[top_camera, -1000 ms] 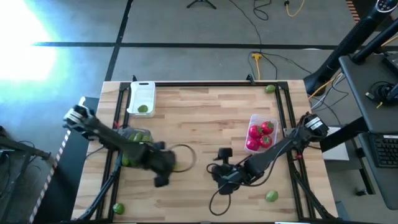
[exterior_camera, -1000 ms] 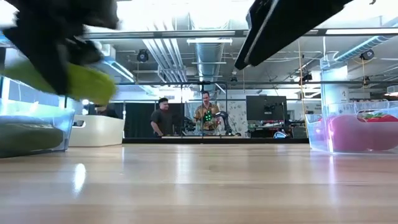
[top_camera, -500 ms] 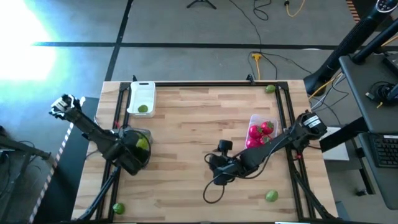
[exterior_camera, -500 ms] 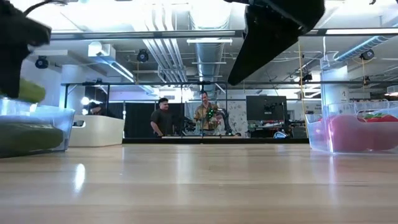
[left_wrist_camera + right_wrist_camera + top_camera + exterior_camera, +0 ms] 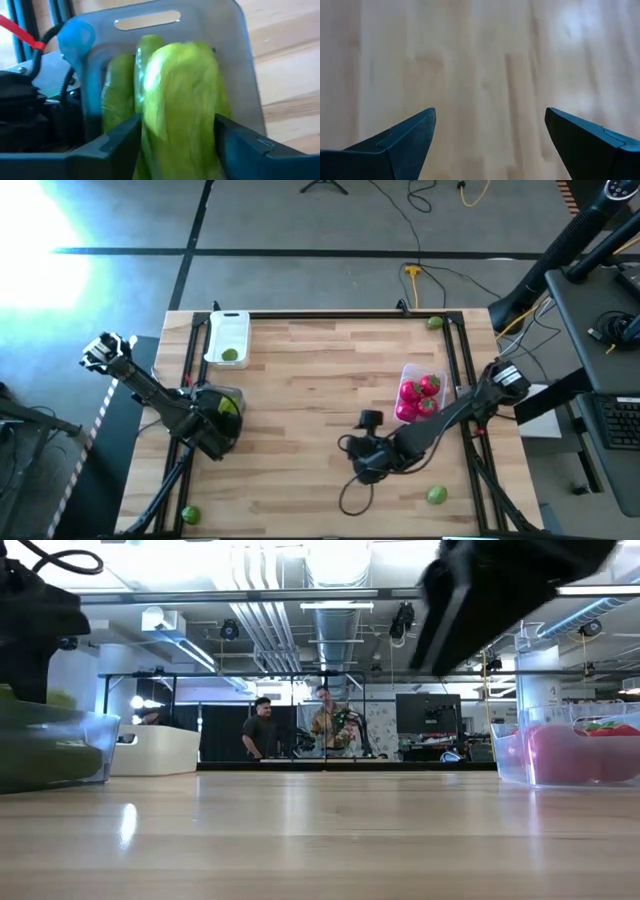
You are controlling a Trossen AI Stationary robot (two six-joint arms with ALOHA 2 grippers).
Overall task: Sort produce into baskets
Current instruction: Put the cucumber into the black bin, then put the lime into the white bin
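Over the clear tub (image 5: 212, 396) at the table's left edge hangs my left gripper (image 5: 177, 125), with a long green cucumber (image 5: 180, 90) filling the gap between its fingers. More cucumbers (image 5: 116, 95) lie in that tub below it. A second clear tub (image 5: 421, 370) at the right holds red tomatoes (image 5: 418, 397). One lime (image 5: 230, 355) lies in the white tray (image 5: 228, 330) at the far left. My right gripper (image 5: 490, 135) is open above bare wood right of the table's middle (image 5: 366, 452). My left gripper has the cucumber between its two fingers, one on each long side (image 5: 147, 130). The fingers slant steeply down from above and lie across it. The cucumber is over the tub, lengthwise along it. Whether its underside rests on the cucumbers below, I cannot tell.
Loose limes lie near the front right (image 5: 436, 496), at the front left corner (image 5: 190, 515) and at the far right corner (image 5: 434, 323). A wide stretch of bare wood (image 5: 310, 380) lies between the tubs. People stand in the room behind the table (image 5: 262, 728).
My left gripper has carried the cucumber from the table's left middle toward the left edge until it is over the clear tub, rolling its wrist on the way. My right gripper has shifted slightly toward the right edge, still open.
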